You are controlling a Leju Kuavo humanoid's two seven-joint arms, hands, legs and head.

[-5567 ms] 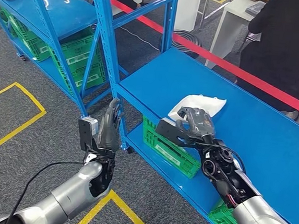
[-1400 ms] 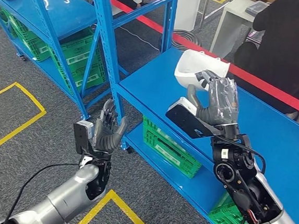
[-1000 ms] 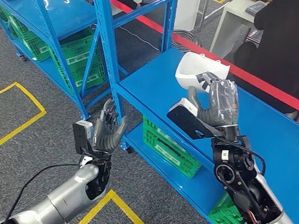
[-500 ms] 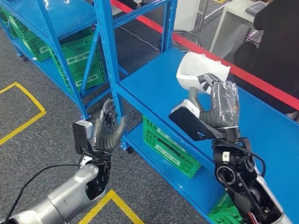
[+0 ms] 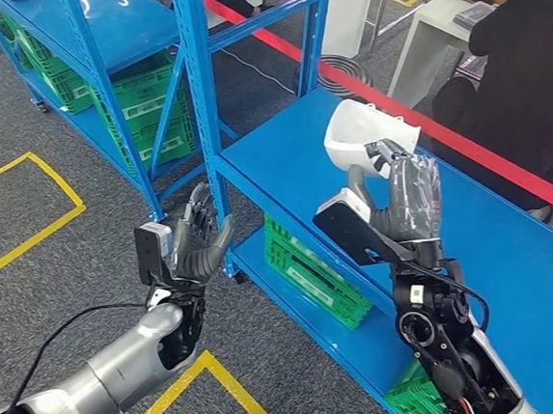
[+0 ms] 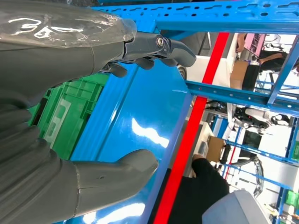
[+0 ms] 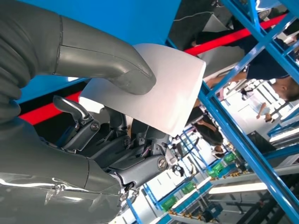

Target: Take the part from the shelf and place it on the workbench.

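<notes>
While the right arm reaches up and forward from the lower right of the head view, its forearm slanting toward the blue shelf (image 5: 278, 159), the right hand (image 5: 406, 194) stands raised above the shelf's surface with its back turned toward the camera. Its fingers (image 5: 381, 148) are wrapped around the white part (image 5: 364, 132), a curved shell-like piece, which is held clear of the shelf with air beneath it. From the right wrist view the thick grey thumb (image 7: 105, 63) presses on one face of the white part (image 7: 159, 88) while the darker fingers (image 7: 116, 154) curl against the other side, so the part is clamped between them.

Out to the left, the left arm is bent at the elbow with the forearm rising, and the left hand (image 5: 199, 239) is upright over the grey carpet floor (image 5: 55, 275), just in front of the shelf's blue corner post (image 5: 197, 74). Its fingers are spread apart and hold nothing; the left wrist view shows the thumb (image 6: 116, 172) and the fingers (image 6: 159, 46) well apart with the shelf surface between them.

Green crates (image 5: 312, 268) sit on the lower level of the shelf. A red strip (image 5: 483, 152) runs along the far edge, and a person in dark clothing (image 5: 532, 84) is beyond it.
</notes>
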